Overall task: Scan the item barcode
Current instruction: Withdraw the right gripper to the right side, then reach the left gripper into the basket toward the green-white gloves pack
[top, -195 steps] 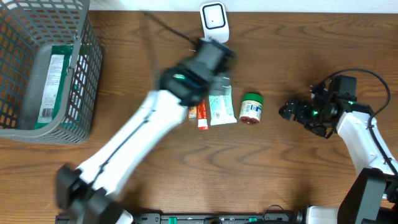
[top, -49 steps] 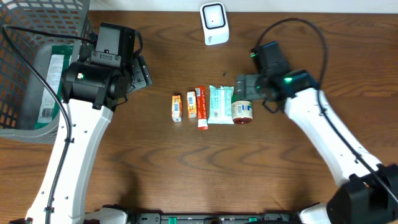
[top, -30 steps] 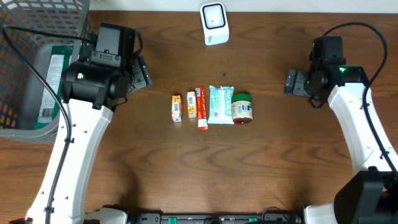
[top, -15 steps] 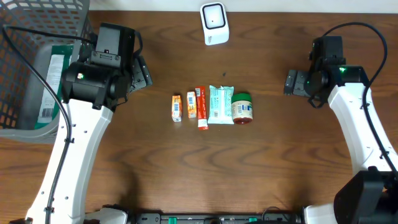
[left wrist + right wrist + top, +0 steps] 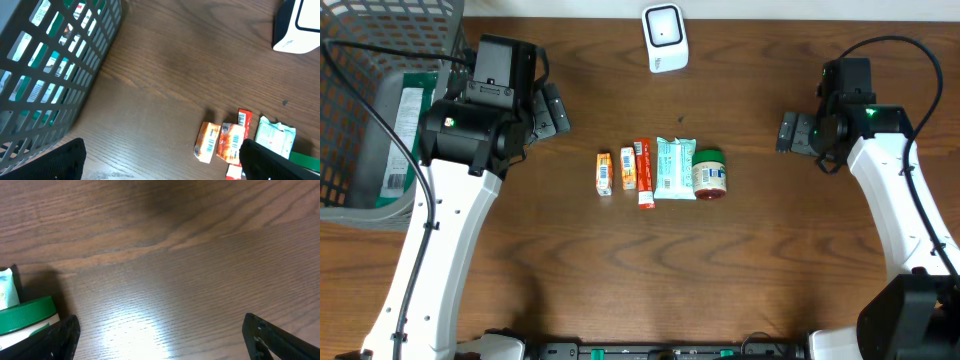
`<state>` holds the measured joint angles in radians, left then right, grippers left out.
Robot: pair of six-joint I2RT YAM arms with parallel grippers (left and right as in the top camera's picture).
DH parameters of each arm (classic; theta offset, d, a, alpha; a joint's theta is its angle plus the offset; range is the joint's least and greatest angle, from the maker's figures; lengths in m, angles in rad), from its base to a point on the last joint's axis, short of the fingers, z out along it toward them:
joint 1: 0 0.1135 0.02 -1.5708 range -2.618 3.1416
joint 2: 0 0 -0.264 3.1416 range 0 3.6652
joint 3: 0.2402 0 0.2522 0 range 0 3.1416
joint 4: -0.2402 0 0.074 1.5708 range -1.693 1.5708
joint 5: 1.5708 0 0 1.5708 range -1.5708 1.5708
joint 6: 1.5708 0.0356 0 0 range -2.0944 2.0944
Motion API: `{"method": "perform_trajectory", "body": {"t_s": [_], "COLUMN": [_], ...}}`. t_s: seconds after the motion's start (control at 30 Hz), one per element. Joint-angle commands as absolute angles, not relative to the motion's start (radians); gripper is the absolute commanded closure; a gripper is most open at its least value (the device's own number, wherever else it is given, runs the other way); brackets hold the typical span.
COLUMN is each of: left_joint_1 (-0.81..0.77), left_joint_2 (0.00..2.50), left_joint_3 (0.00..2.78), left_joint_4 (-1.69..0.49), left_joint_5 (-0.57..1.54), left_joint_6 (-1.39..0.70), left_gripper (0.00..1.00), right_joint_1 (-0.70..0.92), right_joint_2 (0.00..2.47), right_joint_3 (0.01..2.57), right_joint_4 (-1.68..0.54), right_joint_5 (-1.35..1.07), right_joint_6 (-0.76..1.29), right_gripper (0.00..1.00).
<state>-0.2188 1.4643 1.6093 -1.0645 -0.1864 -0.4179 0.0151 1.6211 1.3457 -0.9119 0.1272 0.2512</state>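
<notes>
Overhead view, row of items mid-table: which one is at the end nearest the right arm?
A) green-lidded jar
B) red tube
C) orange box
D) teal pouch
A: the green-lidded jar closes the row on that side, next to the teal pouch.

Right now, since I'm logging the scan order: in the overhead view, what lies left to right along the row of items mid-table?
Small orange box, second orange box, red tube, teal packet, green-lidded jar.
</notes>
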Motion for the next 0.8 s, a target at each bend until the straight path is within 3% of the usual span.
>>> {"method": "perform_trajectory", "body": {"t_s": [0.0,0.47,0.77], "left_joint_1": [-0.216,-0.202,0.049], "left_joint_2": [1.468,1.421,1.421], "left_joint_3": [1.628,1.664,1.942], "left_joint_4": [-1.061,-1.013,-1.026], "left_joint_5": [-0.192,-0.193,-0.200], "left_joint_6": [-0.416,-0.416,-0.387], "left_gripper": [0.02,0.04,0.09], "right_joint_1": [0.015,0.015,0.015], "right_joint_2": [1.618,1.618,1.618], "right_joint_3": [1.357,1.357,1.357], "right_joint_4": [-0.913,-0.913,-0.913], "right_joint_5": [0.129,0.129,0.129], "right_joint_6": [0.238,0.238,0.238], "right_gripper": [0.01,0.01,0.01]}}
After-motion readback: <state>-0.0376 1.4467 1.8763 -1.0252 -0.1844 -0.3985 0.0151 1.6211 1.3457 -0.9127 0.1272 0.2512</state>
